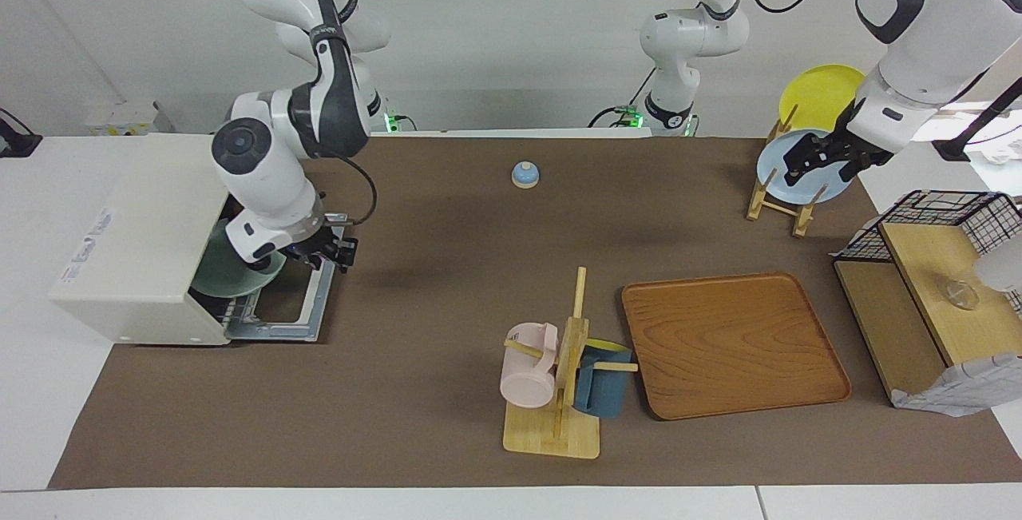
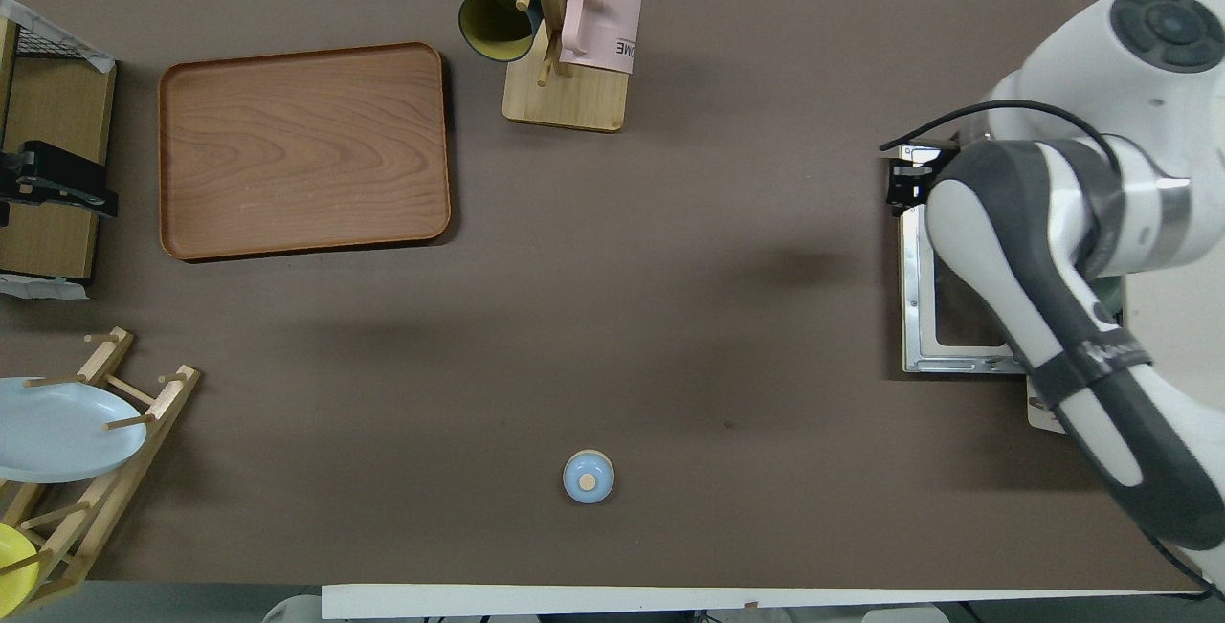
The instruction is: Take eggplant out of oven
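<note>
The cream-white oven (image 1: 136,240) stands at the right arm's end of the table. Its door (image 1: 315,308) lies open and flat in front of it and also shows in the overhead view (image 2: 914,317). A pale green plate (image 1: 231,276) sits in the oven's mouth, partly under the right arm. The eggplant is hidden. My right gripper (image 1: 335,251) hangs low over the open door's edge, also seen in the overhead view (image 2: 907,183). My left gripper (image 1: 822,156) waits in the air between the plate rack and the wooden shelf.
A blue bell (image 1: 524,175) sits mid-table near the robots. A mug rack (image 1: 559,392) with a pink mug and a blue mug stands beside a wooden tray (image 1: 730,344). A plate rack (image 1: 786,192) holds a blue plate and a yellow plate. A wooden shelf (image 1: 926,288) with a wire basket stands at the table's end.
</note>
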Controlling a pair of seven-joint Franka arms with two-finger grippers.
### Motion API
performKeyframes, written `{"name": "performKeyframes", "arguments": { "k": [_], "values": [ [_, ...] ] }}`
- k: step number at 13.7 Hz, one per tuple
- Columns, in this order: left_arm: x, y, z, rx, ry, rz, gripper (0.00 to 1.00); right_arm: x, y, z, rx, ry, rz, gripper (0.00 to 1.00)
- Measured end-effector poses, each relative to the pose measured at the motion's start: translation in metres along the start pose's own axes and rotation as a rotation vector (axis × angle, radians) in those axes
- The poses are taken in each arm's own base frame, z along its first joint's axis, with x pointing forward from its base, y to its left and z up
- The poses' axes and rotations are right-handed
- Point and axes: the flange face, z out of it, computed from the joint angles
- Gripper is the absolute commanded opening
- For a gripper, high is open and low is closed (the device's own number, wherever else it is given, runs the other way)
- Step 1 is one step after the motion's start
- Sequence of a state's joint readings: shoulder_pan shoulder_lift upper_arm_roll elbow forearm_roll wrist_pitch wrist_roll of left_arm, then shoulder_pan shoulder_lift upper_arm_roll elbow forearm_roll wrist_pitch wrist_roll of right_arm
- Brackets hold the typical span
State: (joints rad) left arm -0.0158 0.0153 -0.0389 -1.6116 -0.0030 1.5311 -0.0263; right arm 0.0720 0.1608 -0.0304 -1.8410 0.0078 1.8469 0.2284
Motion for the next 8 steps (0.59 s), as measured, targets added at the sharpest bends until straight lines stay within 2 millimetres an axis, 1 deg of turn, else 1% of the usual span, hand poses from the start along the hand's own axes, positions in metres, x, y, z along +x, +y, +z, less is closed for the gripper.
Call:
{"name": "performKeyframes", "arguments": {
  "k": [1,2,3,4,6,7,8],
  "values": [
    [0.000,0.000,0.000,0.000,0.000,0.000,1.00,-0.003,0.020,0.005,-0.022,-0.013,0.017,0.51],
    [0.000,0.000,0.000,0.000,0.000,0.000,1.00,-0.006,0.033,0.014,-0.049,-0.024,0.023,0.51],
    [0.000,0.000,0.000,0.000,0.000,0.000,1.00,-0.007,0.039,0.025,-0.068,-0.026,0.022,0.51],
    [0.000,0.000,0.000,0.000,0.000,0.000,1.00,-0.008,0.040,0.035,-0.086,-0.019,0.012,0.51],
    [0.000,0.000,0.000,0.000,0.000,0.000,1.00,-0.010,0.041,0.050,-0.148,-0.001,-0.047,0.49],
    [0.000,0.000,0.000,0.000,0.000,0.000,1.00,-0.011,0.042,0.056,-0.166,0.003,-0.070,0.46],
    [0.000,0.000,0.000,0.000,0.000,0.000,1.00,-0.013,0.042,0.062,-0.170,0.007,-0.080,0.29]
  ]
}}
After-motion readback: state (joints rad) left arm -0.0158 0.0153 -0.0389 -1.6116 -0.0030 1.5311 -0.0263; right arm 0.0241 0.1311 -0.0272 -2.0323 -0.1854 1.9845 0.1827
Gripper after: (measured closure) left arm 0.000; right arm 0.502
